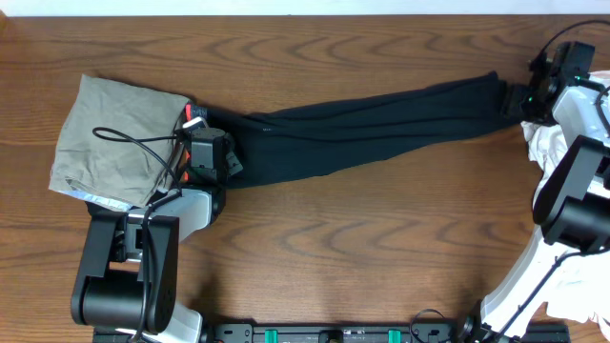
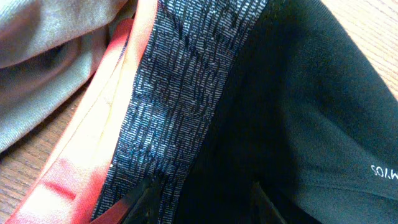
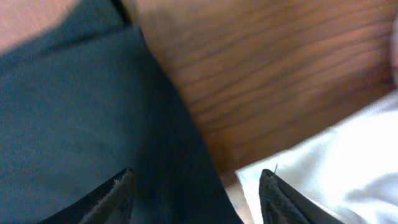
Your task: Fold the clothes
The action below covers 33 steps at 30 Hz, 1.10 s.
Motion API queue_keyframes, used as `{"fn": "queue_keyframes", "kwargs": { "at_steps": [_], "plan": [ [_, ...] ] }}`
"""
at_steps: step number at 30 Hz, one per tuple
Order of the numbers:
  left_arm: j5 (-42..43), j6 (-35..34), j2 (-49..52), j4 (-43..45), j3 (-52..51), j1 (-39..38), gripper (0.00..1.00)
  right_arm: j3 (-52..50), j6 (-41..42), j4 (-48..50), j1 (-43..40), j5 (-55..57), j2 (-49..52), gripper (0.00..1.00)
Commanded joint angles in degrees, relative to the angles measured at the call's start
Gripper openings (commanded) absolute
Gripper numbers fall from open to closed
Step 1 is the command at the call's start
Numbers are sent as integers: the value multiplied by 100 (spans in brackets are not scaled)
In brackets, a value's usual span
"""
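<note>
Overhead: the black trousers (image 1: 362, 129) lie stretched along the far half of the tabletop (image 1: 362, 248), waist toward the left edge, against a khaki garment (image 1: 114, 143), and leg ends at the right edge. The left gripper (image 1: 205, 152) is at the waist and the right gripper (image 1: 519, 100) at the hems. A clean fold probably needs both ends held squarely and carried level, clear of the khaki garment.

Left wrist: the grey waistband (image 2: 168, 112) with its orange edging (image 2: 106, 137) crosses the left half of the view. Dark cloth sits between the jaws, but whether they pinch it I cannot tell. Small white lettering (image 2: 378, 172) is cut off and unreadable.

Right wrist: the jaws are spread and released over the hem, with white fabric (image 3: 348, 162) just beside it, best kept out of the grasp.
</note>
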Motion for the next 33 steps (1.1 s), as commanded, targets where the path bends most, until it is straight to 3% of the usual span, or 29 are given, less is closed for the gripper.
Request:
{"fn": "queue_keyframes", "kwargs": {
  "at_steps": [1,6,9,11,15,16,25,33],
  "plan": [
    [44,35,208,-81,-26,28,47,-37,-299,55,-31,-643,308,63],
    [44,35,208,-81,-26,28,47,-37,-540,57,-2,-1156,566,62],
    [44,35,208,-81,-28,28,47,-37,-629,9,15,-1309,660,54],
    [44,35,208,-81,-26,28,47,-37,-638,-22,15,-1314,686,45],
    [44,35,208,-79,-26,28,47,-35,-638,-4,11,-1305,680,5],
    [44,35,208,-72,-26,28,47,-33,-638,15,9,-1292,680,1],
    [691,39,-203,0,-26,28,43,-31,-299,-352,-192,-177,-48,1],
    [1338,35,-1088,-223,-26,22,43,-31,-249,-730,-713,83,-942,1]
  ]
}}
